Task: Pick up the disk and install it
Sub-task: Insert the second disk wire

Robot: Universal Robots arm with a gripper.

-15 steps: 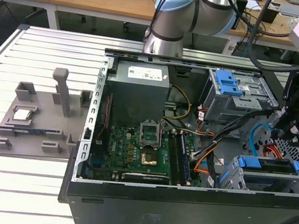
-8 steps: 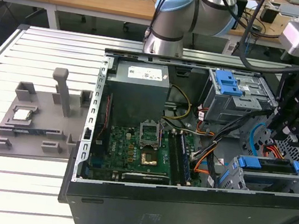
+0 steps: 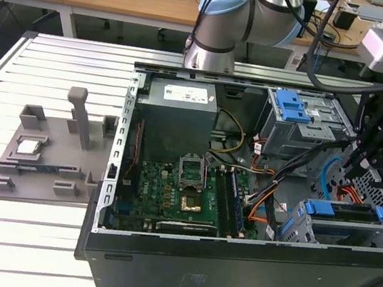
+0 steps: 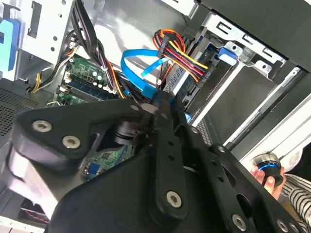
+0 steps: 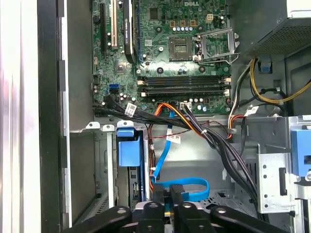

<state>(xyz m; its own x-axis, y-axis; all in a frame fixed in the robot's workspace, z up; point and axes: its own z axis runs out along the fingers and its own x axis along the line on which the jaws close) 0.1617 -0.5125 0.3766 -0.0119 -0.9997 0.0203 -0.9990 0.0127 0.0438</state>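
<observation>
First wrist view shows the black gripper [image 5: 172, 204] with fingers slightly apart, just above looped blue flat cable [image 5: 187, 187] inside the open computer case [image 5: 77, 145].

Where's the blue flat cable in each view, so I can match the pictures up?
Exterior view: the blue flat cable sits toward the exterior view's right, beside the gripper.
Second wrist view: it loops beside the red-and-yellow wires.
First wrist view: it loops just beyond the gripper.
Shared landmark: the green motherboard.
</observation>
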